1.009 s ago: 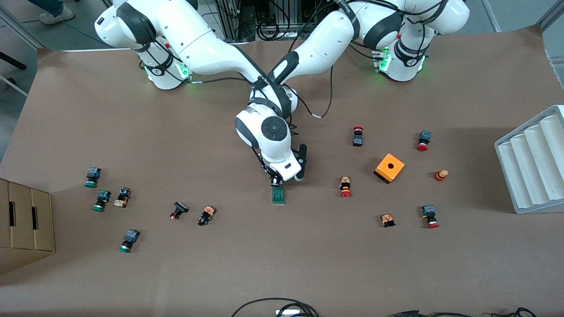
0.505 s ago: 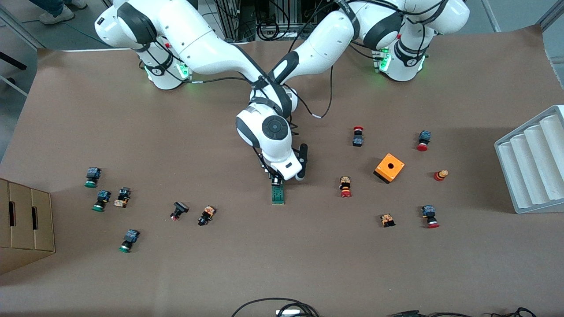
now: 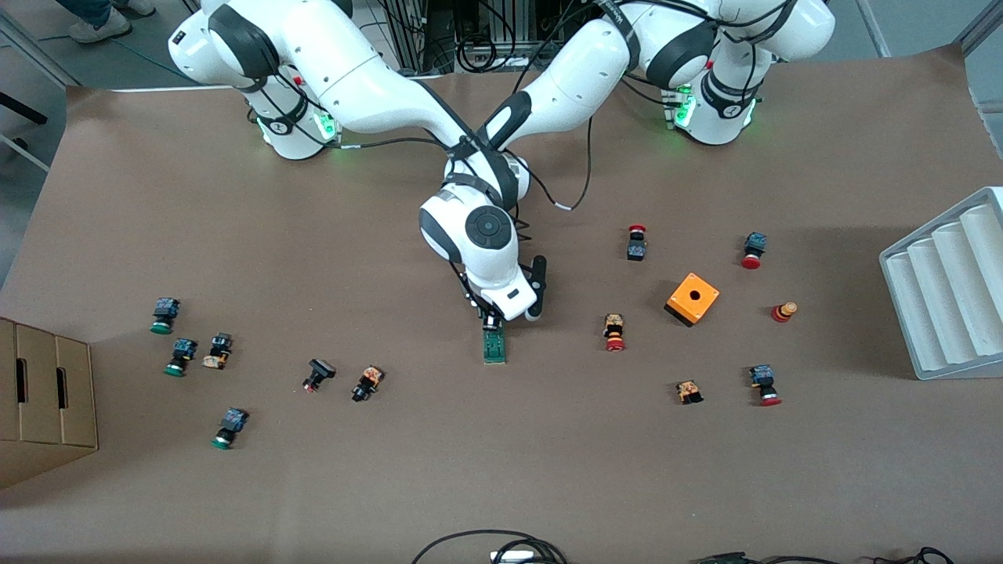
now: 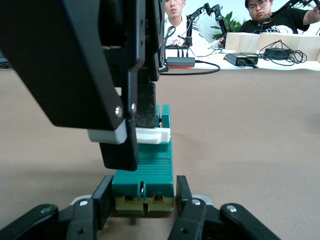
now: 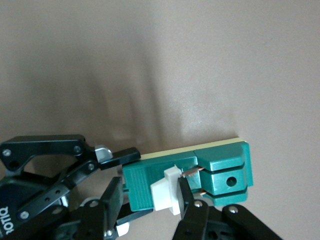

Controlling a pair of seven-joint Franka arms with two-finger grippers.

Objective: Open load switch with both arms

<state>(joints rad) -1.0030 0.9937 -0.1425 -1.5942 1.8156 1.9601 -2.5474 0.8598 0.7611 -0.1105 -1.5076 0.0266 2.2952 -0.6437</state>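
Brown paper covers the table (image 3: 501, 470) where two white arms meet over a small green load switch (image 3: 494, 345) lying flat near the middle. Seen from the left wrist, the left gripper (image 4: 142, 197) is clamped on one short end of the load switch (image 4: 145, 170), a finger (image 4: 102, 200) pressed to each side of the green body. The right gripper (image 5: 150, 197), coming down from above, is closed on the white sliding piece (image 5: 164, 189) that sits across the switch (image 5: 220, 170); in the front view its black fingertips (image 3: 491, 319) touch the end of the switch farther from the camera, under the white wrist. An orange box with a hole (image 3: 693, 298) stands well apart from the switch toward the left arm's end of the table, with red-capped push buttons (image 3: 614, 332) scattered around it and a grey ribbed tray (image 3: 948, 290) at that table edge. Green-capped push buttons (image 3: 179, 356) lie well apart from the switch toward the right arm's end, near a cardboard box (image 3: 43, 399). Two people (image 4: 172, 10) sit at a desk in the left wrist view's background.
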